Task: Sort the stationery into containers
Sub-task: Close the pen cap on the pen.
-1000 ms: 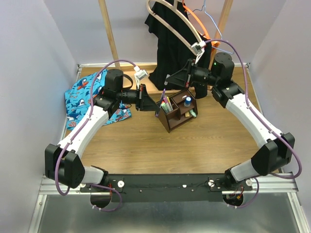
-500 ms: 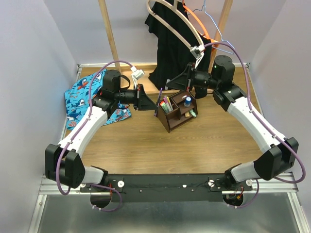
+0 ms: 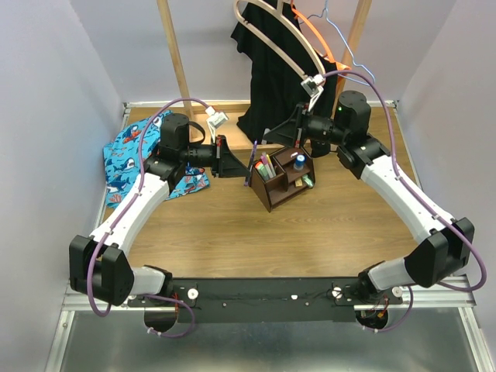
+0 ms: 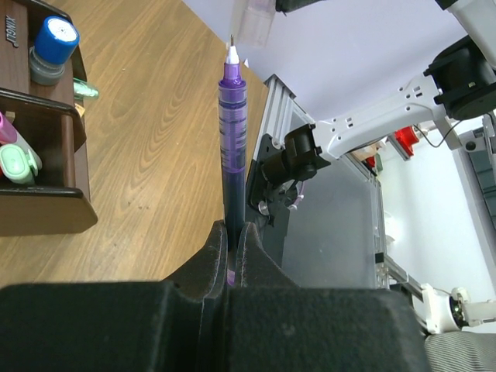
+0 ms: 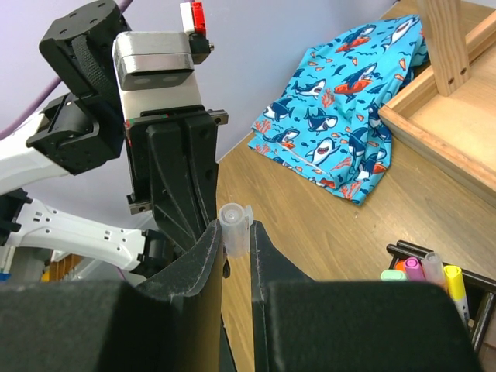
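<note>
My left gripper (image 4: 231, 231) is shut on a thin purple pen (image 4: 231, 132), uncapped, with its tip pointing away from the wrist. My right gripper (image 5: 235, 234) is shut on a clear pen cap (image 5: 234, 215), which hangs just past the pen tip in the left wrist view (image 4: 252, 19). In the top view the left gripper (image 3: 232, 159) and right gripper (image 3: 269, 133) meet above the table, left of the dark brown organizer (image 3: 283, 182). The pen (image 3: 250, 167) shows between them. The organizer holds coloured markers (image 5: 430, 271), a green marker (image 4: 17, 161) and a blue bottle (image 4: 54, 40).
A blue shark-patterned cloth (image 3: 139, 159) lies at the back left, also in the right wrist view (image 5: 349, 136). A light wooden rack base (image 5: 434, 128) stands behind the organizer, with a black garment (image 3: 271, 77) and hangers above it.
The left gripper with the pen has stayed almost in place. The right arm has shifted slightly toward my base, its gripper staying by the pen tip.
</note>
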Controlling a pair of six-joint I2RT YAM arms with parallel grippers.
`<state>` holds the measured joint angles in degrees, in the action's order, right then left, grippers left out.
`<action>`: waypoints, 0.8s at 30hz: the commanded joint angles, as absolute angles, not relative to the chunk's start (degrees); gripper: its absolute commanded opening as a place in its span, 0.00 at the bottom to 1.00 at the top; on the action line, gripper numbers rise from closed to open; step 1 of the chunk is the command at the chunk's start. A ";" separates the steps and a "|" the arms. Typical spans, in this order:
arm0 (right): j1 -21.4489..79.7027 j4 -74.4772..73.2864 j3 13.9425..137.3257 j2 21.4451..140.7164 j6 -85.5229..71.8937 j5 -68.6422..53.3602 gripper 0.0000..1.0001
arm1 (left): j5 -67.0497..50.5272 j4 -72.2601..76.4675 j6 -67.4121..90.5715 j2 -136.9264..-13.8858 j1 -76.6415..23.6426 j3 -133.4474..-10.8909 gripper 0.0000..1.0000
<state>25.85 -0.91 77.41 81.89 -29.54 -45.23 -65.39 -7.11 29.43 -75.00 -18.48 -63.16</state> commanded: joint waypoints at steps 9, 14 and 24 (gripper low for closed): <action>28.21 2.11 79.80 84.11 -30.23 -43.42 0.01 | -66.18 -3.16 32.26 -74.00 -19.07 -62.58 0.00; 28.13 2.28 80.51 84.20 -29.80 -42.10 0.01 | -66.09 -3.34 32.34 -73.83 -19.07 -62.05 0.00; 28.13 1.40 82.18 83.76 -27.86 -39.55 0.00 | -65.83 -4.04 31.90 -73.30 -19.07 -61.52 0.00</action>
